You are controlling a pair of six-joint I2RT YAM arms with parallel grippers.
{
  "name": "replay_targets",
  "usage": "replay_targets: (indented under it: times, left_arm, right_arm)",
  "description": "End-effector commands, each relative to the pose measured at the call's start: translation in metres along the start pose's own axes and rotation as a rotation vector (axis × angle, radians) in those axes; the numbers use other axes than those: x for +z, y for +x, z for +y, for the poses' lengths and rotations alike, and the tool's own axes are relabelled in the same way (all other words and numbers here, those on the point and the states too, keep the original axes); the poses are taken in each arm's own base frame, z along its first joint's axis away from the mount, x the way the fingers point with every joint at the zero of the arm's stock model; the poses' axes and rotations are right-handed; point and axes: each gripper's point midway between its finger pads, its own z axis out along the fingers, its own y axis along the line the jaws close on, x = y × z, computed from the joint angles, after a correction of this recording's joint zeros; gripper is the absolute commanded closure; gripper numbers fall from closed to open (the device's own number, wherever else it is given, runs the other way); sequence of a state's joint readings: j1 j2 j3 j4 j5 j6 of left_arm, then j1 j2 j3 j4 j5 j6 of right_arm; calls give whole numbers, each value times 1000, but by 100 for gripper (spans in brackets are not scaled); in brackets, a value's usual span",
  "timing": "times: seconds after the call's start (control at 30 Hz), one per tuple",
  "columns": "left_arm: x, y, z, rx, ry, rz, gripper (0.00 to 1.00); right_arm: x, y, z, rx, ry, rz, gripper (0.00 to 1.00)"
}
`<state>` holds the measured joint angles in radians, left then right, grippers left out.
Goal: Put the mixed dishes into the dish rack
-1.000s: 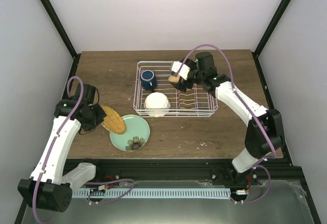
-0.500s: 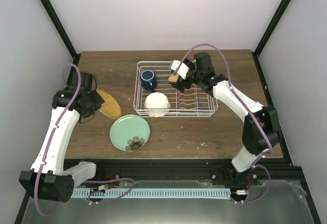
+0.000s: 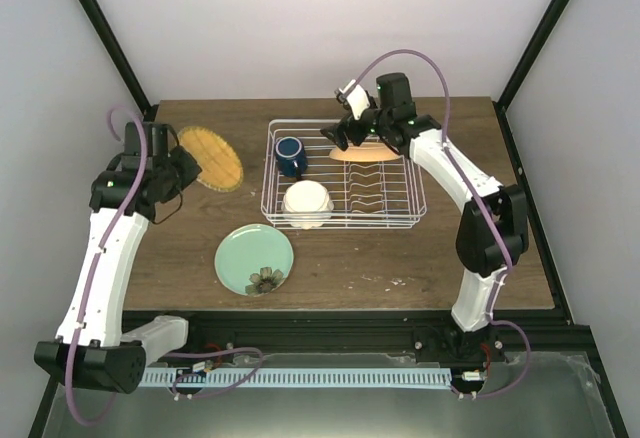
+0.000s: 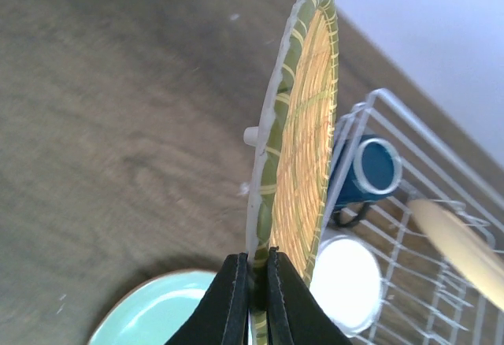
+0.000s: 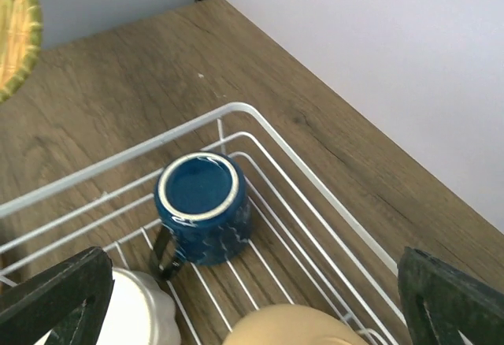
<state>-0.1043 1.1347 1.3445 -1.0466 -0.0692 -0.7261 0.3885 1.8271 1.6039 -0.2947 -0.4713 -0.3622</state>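
"Top external view, biggest thing first: what was it?" Ana asked.

"The brown wooden table (image 3: 400,258), filling the middle of the frame. On its upper centre sat the white wire dish rack (image 3: 345,226)," said Ben.

"And the plates?"

"The mint-green plate (image 3: 245,253) lay flat on the table to the lower left of the rack, apart from it, with its dark flower mark at the lower rim. The orange-yellow plate (image 3: 210,158), woven in look, was held above the table to the left of the rack. In the left wrist view it stood almost edge-on. A tan dish (image 3: 368,154) lay inside the rack along its upper side."

"Smaller pieces?"

"The white scalloped dish (image 3: 306,201) sat in the rack's lower left part. The dark blue mug (image 3: 290,154) was just above it in the upper left corner, one round end up. Mouth or base, I could not tell."

"The pincers?"

"The left gripper (image 4: 253,282) was clenched on the orange-yellow plate's rim, one finger on each face. The right gripper (image 5: 256,282) hung over the rack's upper side, released, with its fingers (image 5: 55,298) spread wide. The tan dish's edge showed below and between them, touching neither as far as the right wrist view showed."
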Motion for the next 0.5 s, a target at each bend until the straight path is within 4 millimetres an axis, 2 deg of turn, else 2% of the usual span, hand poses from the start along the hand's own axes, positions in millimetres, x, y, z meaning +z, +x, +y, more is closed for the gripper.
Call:
replay_targets:
  times: [0.0, 0.13, 0.47]
  left_arm:
    - [-32, -31, -55, 73, 272, -118, 100]
    - [-34, -25, -81, 145, 422, -96, 100]
    - [-32, -1, -113, 256, 646, -18, 100]
  right_arm:
    - [1, -13, 14, 126, -122, -2, 0]
    - [10, -17, 23, 224, -219, 20, 1]
    - [10, -26, 69, 432, -589, 1, 3]
